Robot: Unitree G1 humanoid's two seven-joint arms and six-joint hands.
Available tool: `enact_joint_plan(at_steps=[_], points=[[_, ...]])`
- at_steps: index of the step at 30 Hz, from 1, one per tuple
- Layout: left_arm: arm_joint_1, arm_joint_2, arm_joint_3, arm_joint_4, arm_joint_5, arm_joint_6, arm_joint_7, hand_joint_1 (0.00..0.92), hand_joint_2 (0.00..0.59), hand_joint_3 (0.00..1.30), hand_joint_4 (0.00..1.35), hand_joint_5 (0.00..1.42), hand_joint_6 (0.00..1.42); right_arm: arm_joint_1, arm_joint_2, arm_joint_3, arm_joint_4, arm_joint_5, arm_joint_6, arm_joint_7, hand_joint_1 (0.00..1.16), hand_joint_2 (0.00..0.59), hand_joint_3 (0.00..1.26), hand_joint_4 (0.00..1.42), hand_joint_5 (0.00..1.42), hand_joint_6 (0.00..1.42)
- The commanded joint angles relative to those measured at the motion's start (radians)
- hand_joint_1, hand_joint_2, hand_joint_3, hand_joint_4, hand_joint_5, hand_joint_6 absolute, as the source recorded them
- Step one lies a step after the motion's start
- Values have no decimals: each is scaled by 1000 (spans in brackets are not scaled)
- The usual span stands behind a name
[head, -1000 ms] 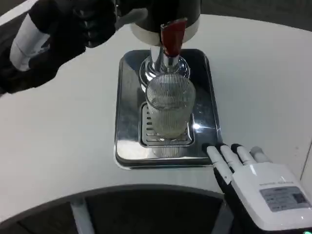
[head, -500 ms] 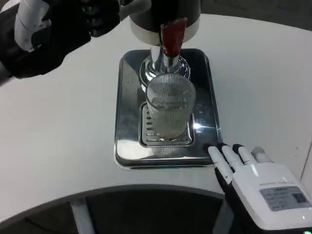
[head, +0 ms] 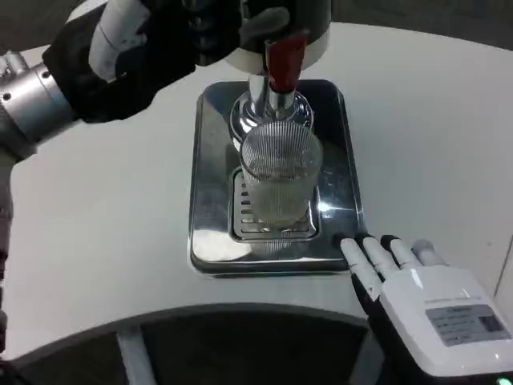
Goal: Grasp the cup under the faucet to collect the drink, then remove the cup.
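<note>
The ribbed cup (head: 278, 180) stands upright, mouth up, on the tray's (head: 210, 241) grate beneath the red faucet (head: 282, 60). The right hand (head: 417, 301) hovers over the bench (head: 104, 233) at the tray's near corner, fingers (head: 365, 261) extended, holding nothing. The left hand (head: 152, 48) reaches toward the dispenser; I cannot tell its grip. Open bench lies either side.

The cup (head: 279, 180) stands on the tray (head: 210, 192) under the faucet (head: 282, 64), right hand (head: 417, 301) near the tray's front corner.

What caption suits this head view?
Ribbed cup on the metal tray under the tap; right hand hovers nearby.
</note>
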Motion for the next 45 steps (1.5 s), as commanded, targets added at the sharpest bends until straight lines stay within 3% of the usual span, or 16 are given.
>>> enact_joint_plan(at_steps=[1, 9, 18, 29, 33, 45], points=[[-64, -25, -15, 58, 39, -37, -24, 0, 66, 0, 0, 8, 0, 5, 16, 5, -2, -9, 7, 3, 735, 235, 0, 0, 0, 0], [-140, -76, -32, 146, 82, -71, -35, 0, 67, 0, 0, 14, 0, 8, 16, 1, -7, -7, 10, 1, 735, 235, 0, 0, 0, 0], [-198, -98, -55, 221, 128, -121, -57, 0, 67, 0, 0, 39, 0, 13, 15, 0, -10, 0, 11, -3, 735, 235, 0, 0, 0, 0], [-252, -88, -89, 300, 202, -233, -107, 0, 72, 7, 0, 64, 6, 19, 19, 7, -7, 9, 15, -14, 735, 235, 0, 0, 0, 0], [-262, -79, -103, 324, 232, -291, -122, 0, 74, 12, 0, 68, 7, 0, 18, -3, 12, 41, 25, -27, 734, 235, 0, 0, 0, 0], [-256, -52, -127, 371, 283, -411, -133, 0, 75, 23, 0, 82, 8, -132, 7, -99, 149, 212, 107, -151, 726, 225, 0, 0, 0, 0]])
